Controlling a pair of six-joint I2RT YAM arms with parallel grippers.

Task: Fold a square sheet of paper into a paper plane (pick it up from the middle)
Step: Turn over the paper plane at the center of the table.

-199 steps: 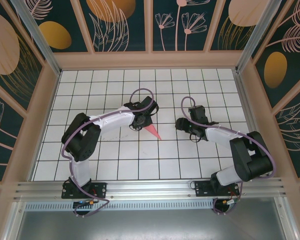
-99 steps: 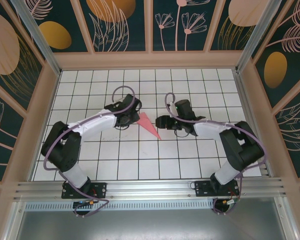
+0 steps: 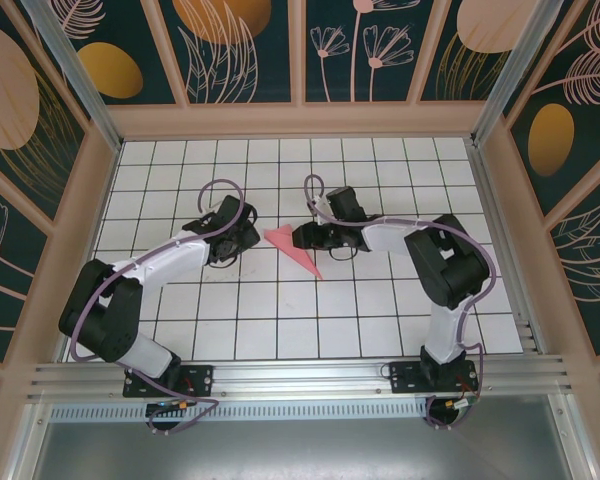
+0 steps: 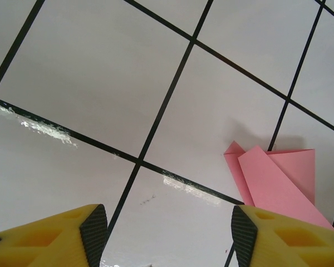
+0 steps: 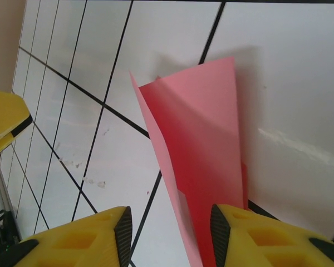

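Note:
The pink paper plane (image 3: 292,250) lies on the white grid table (image 3: 380,180), its pointed tip toward the near right and its wide end toward the far left. My left gripper (image 3: 246,241) stands open just left of the wide end. In the left wrist view nothing is between its fingers (image 4: 92,231), and the paper plane (image 4: 281,178) lies beyond the right one. My right gripper (image 3: 298,237) is at the plane's right side, open. Its jaws straddle the paper plane (image 5: 200,139), which runs close to the right finger (image 5: 220,231).
Wooden walls (image 3: 90,200) ring the table on three sides. An aluminium rail (image 3: 300,375) runs along the near edge by the arm bases. Bare grid tiles (image 3: 280,320) lie in front of the plane.
The left gripper has opened, let go of the plane and drawn back to the left. The right gripper has swung left up to the plane, its jaws narrowing.

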